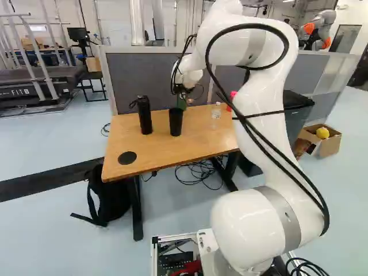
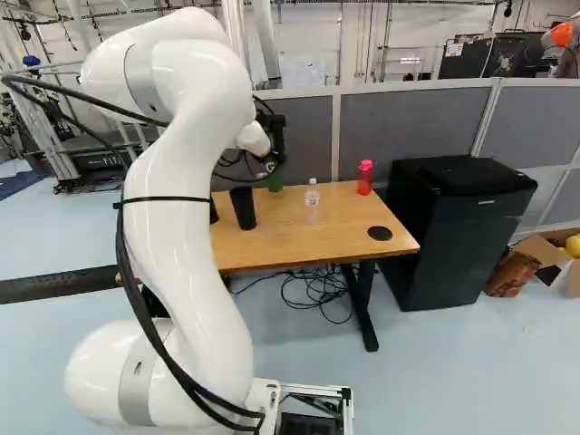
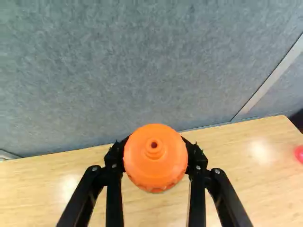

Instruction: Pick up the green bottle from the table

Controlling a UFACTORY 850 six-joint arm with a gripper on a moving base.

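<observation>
My gripper [image 1: 181,89] is over the back part of the wooden table [image 1: 144,158], beyond the black cup [image 1: 176,122]. Below it shows part of the green bottle [image 1: 182,103], also visible in the right base view; whether its bottom touches the table I cannot tell. Seen from the wrist, the gripper [image 3: 155,153] is shut on the bottle's top, one finger on each side of the round orange cap [image 3: 156,170]. The cap hides the bottle's body there.
A black bottle [image 1: 145,115] stands beside the cup. Across the table are a clear bottle [image 2: 312,201] and a red bottle [image 2: 364,178]. Grey partitions [image 2: 390,127] rise behind; a black cabinet [image 2: 458,240] adjoins the table. Another robot [image 1: 322,29] is far back.
</observation>
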